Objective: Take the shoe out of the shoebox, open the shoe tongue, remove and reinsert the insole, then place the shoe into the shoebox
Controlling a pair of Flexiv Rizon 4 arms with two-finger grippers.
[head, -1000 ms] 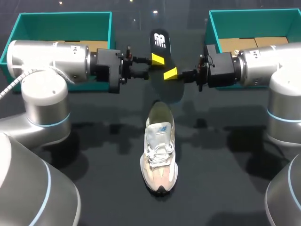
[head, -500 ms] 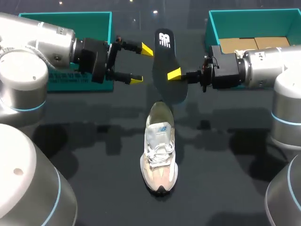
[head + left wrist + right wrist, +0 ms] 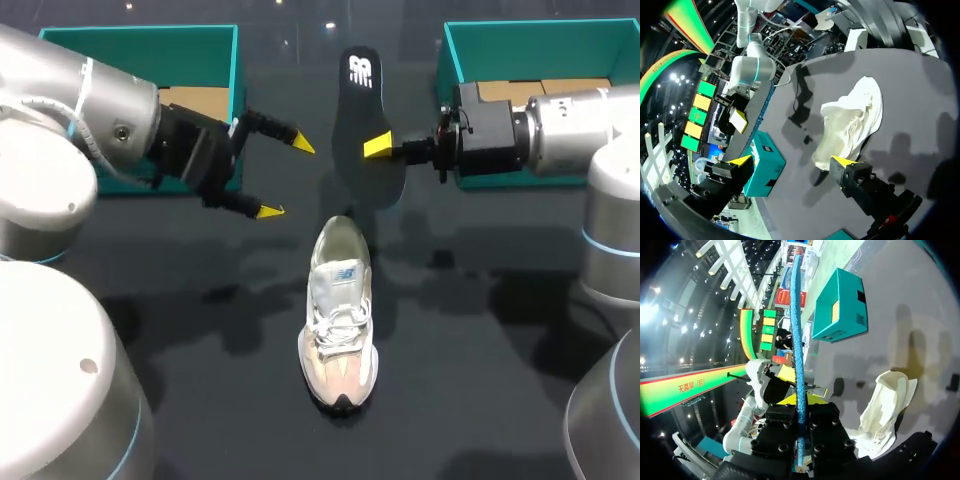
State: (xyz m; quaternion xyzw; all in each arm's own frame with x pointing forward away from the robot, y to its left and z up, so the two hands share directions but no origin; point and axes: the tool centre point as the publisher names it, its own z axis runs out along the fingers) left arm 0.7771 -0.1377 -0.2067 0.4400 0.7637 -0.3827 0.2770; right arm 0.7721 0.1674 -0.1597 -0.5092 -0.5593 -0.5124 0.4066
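The right claw (image 3: 380, 148) is gripping the black insole (image 3: 358, 105) at upper centre, long axis running up-frame; the shoe (image 3: 340, 315) is lying on the counter (image 3: 480, 380) just below it, heel toward the insole; the left claw (image 3: 284, 177) is gaping open, upper left.

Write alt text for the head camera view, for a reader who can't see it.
The right gripper holds a black foam insole up in the air, just beyond the heel of a white and beige lace-up sneaker on the dark table. The left gripper hangs open and empty beside the insole. A left teal cardboard shoebox and a right teal cardboard shoebox sit at the far corners.
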